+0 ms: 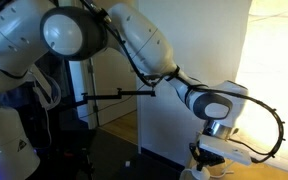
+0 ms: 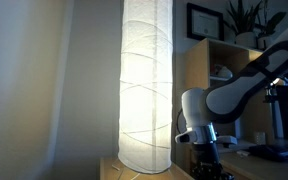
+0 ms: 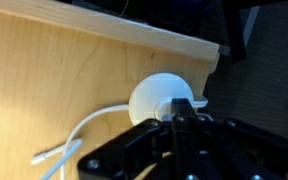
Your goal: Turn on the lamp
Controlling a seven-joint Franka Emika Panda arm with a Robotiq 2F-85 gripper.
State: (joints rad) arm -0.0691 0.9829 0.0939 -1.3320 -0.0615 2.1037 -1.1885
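Note:
The lamp (image 2: 146,80) has a tall, wide, off-white fabric shade that glows brightly; it also shows at the right edge of an exterior view (image 1: 276,60). Its round white disc switch (image 3: 152,94) lies on the wooden base, and the white cord (image 3: 84,128) runs off to the left. My gripper (image 3: 180,110) is shut, with its black fingertips pressed together on the near right part of the disc. In both exterior views the gripper (image 2: 206,160) (image 1: 210,152) points down, low beside the lamp's foot.
The wooden base (image 3: 44,70) ends in a raised edge (image 3: 184,45), with dark floor beyond it. A wooden shelf (image 2: 209,60) with a framed picture and a plant stands behind the arm. A thin black arm (image 1: 114,96) reaches out at mid height.

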